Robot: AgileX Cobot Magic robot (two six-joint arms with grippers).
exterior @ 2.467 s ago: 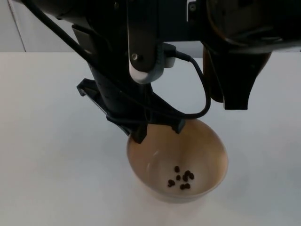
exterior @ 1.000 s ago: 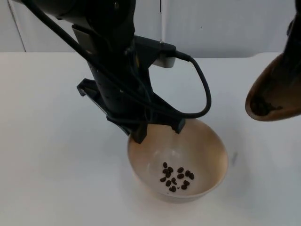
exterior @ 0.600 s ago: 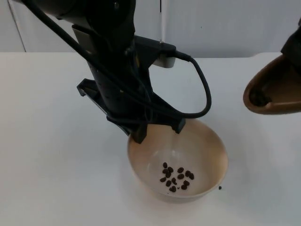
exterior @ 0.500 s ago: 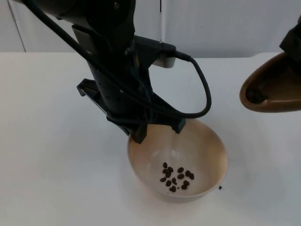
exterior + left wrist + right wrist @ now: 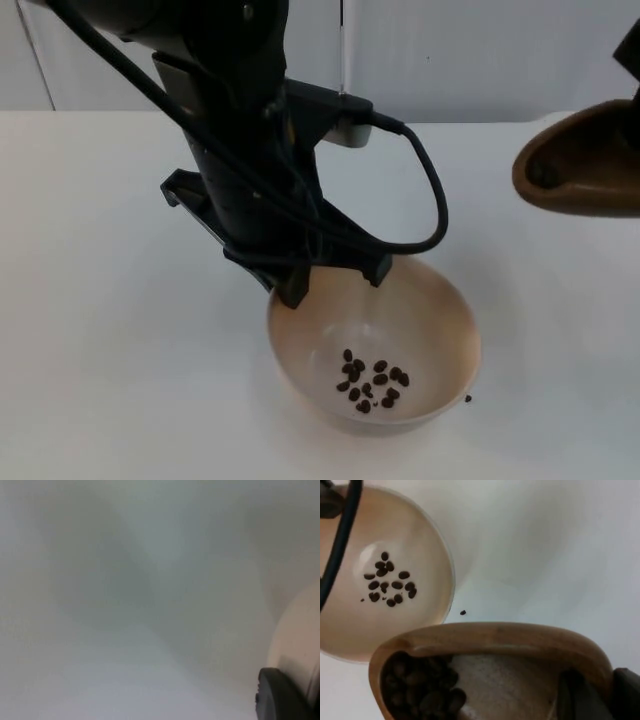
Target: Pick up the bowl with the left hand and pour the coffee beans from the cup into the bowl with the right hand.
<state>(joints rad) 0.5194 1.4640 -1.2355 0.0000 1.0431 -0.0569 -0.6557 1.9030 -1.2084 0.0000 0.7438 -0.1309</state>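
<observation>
A beige bowl (image 5: 445, 315) holds a small heap of coffee beans (image 5: 370, 383). My left gripper (image 5: 337, 278) is shut on the bowl's far rim, with one finger inside the bowl and one outside. The left wrist view shows the bowl's outer wall (image 5: 300, 635) beside a black fingertip (image 5: 280, 697). To the right of the bowl, my right gripper (image 5: 600, 695) is shut on a brown wooden cup (image 5: 585, 165). The cup is held roughly level with its mouth facing up. The cup (image 5: 495, 645) has beans (image 5: 420, 692) inside, and the bowl (image 5: 340, 630) lies beyond it.
One stray bean (image 5: 467, 399) lies on the white table just right of the bowl; the same bean (image 5: 463, 612) shows in the right wrist view. The grey partition wall (image 5: 480, 60) closes the far side. Bare table (image 5: 110, 330) spreads to the left.
The cup was over the bowl and has swung away to the right. The bowl has gained beans and one bean has landed on the table. The bowl has shifted slightly.
</observation>
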